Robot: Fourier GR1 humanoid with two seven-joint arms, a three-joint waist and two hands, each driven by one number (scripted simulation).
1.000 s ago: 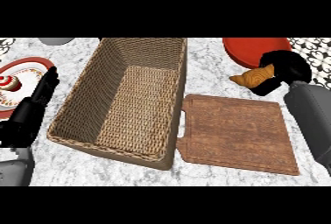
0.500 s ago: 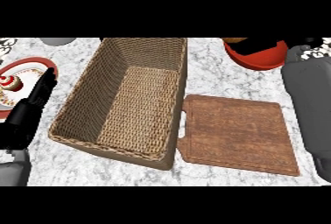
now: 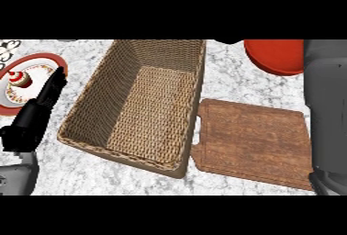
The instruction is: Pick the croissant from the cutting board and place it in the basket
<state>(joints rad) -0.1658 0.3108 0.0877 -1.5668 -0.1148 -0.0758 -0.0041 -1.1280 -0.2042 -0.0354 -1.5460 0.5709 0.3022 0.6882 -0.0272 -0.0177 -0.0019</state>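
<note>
The wicker basket (image 3: pixel 146 103) lies in the middle of the counter with nothing inside it. To its right is the brown cutting board (image 3: pixel 251 140), and its top is bare. No croissant shows anywhere. My right forearm (image 3: pixel 328 105) runs up the right edge and leaves the view at the top. Only a dark sliver of my right hand (image 3: pixel 229 41) shows at the top edge, above the basket's far right corner. My left hand (image 3: pixel 37 117) stays at the left, beside the basket, open with fingers straight and pointing up.
A red plate (image 3: pixel 274 55) sits at the back right, beyond the cutting board. At the far left, partly behind my left hand, a red-rimmed plate (image 3: pixel 41 62) holds a small cupcake (image 3: pixel 20 79). The counter is white marble.
My right hand, which held the croissant over the red plate, has risen out past the top edge with it. The view now sits slightly further left over the basket and board. My left hand stays put.
</note>
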